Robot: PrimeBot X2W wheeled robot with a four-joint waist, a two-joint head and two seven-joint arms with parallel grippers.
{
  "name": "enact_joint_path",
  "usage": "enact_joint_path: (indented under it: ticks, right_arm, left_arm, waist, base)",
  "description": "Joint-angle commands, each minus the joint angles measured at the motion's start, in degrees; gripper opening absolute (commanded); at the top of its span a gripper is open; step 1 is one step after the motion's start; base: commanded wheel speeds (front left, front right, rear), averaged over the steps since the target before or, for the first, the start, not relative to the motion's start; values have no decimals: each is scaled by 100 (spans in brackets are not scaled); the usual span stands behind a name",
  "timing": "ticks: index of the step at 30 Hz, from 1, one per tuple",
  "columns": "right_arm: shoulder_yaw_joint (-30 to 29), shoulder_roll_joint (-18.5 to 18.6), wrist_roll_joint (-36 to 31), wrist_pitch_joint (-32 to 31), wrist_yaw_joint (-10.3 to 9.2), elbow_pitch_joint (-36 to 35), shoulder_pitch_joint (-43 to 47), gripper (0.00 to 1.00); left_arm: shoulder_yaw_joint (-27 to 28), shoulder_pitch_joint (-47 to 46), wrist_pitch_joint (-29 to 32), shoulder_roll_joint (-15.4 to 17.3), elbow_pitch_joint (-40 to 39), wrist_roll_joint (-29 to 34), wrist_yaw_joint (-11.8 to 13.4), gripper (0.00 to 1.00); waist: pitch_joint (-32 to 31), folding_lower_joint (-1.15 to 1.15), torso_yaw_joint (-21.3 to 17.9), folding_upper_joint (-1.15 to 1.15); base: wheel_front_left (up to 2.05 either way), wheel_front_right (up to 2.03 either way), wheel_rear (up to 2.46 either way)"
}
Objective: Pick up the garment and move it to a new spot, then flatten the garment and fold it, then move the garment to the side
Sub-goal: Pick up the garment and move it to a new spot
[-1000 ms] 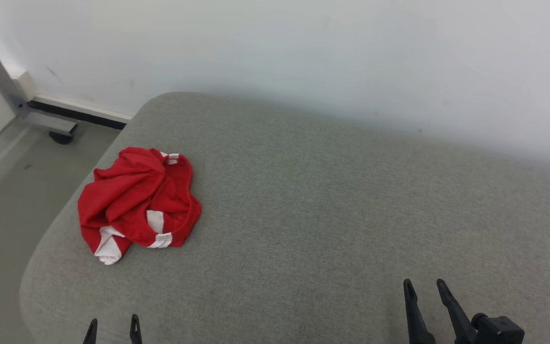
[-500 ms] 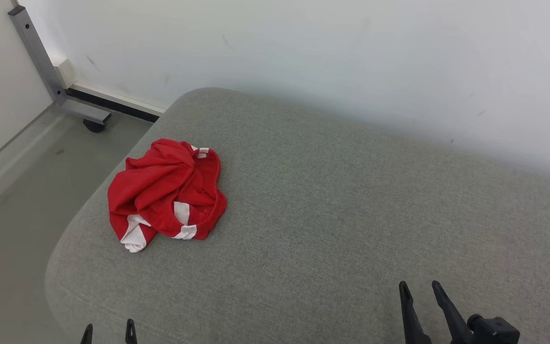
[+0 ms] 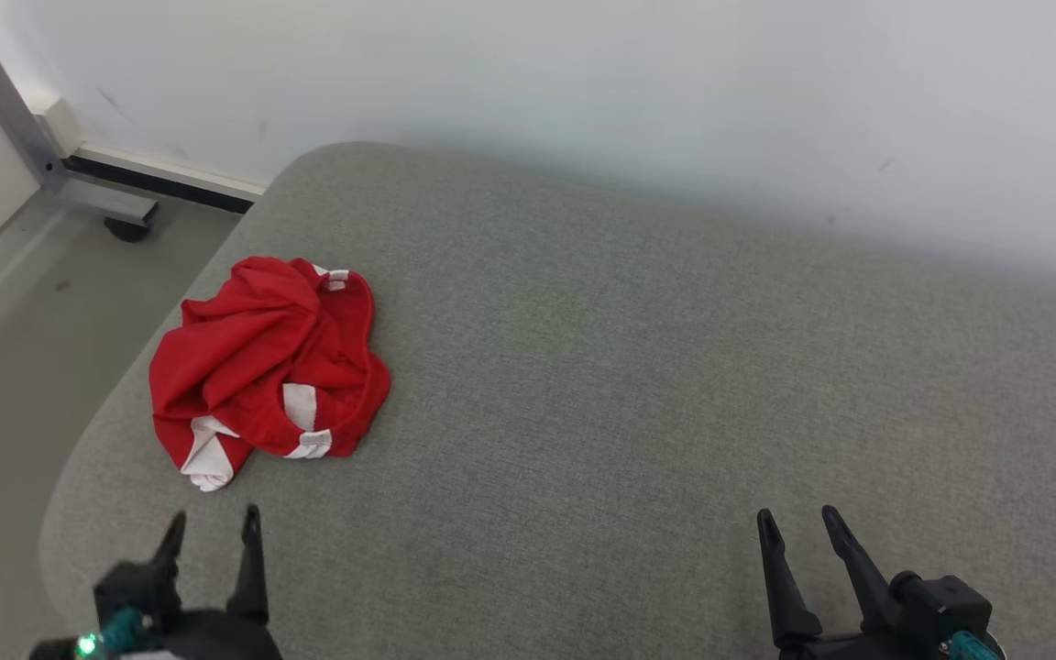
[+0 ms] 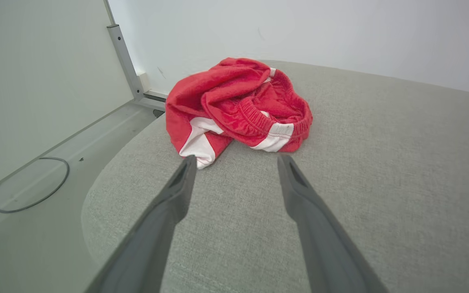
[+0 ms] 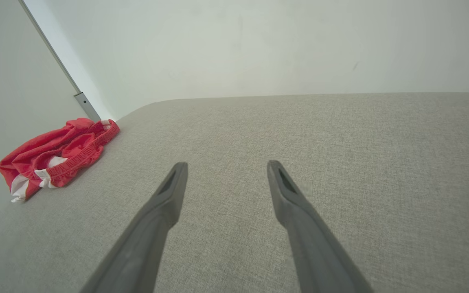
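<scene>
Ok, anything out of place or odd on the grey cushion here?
Only the red garment: it lies crumpled in a heap near the grey cushion's left edge, unfolded. Both open, the left gripper and right gripper are clear of it.

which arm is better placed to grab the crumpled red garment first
Left, probably. The left gripper stands open just short of the crumpled red and white fabric garment, aimed at it. The right gripper, also open, sits far across the grey fabric cushion, with the garment off to its left.
</scene>
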State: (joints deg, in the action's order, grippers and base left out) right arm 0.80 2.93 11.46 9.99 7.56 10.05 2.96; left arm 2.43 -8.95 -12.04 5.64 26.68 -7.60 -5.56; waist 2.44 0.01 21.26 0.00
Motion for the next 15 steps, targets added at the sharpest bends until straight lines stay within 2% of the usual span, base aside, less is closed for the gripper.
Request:
enact_joint_path:
  ticks: [1,5,15]
  right_arm:
    - [26,-12,-58,-51,-12,-70,-68,100]
    - [73,10,-155,-189,-12,-261,-144,100]
    - [100,181,-224,-448,-12,-805,-242,100]
  left_arm:
    - [86,-364,109,109,154,-141,-22,100]
    - [254,-1106,447,323,589,-396,-51,100]
    - [533,-2315,1565,1212,1401,-605,-32,100]
  waist:
    - [226,-1,-242,0]
    - [513,-1,-584,0]
    - [1307,-1,-1453,0]
  base:
    - [0,0,0]
    - [0,0,0]
    - [0,0,0]
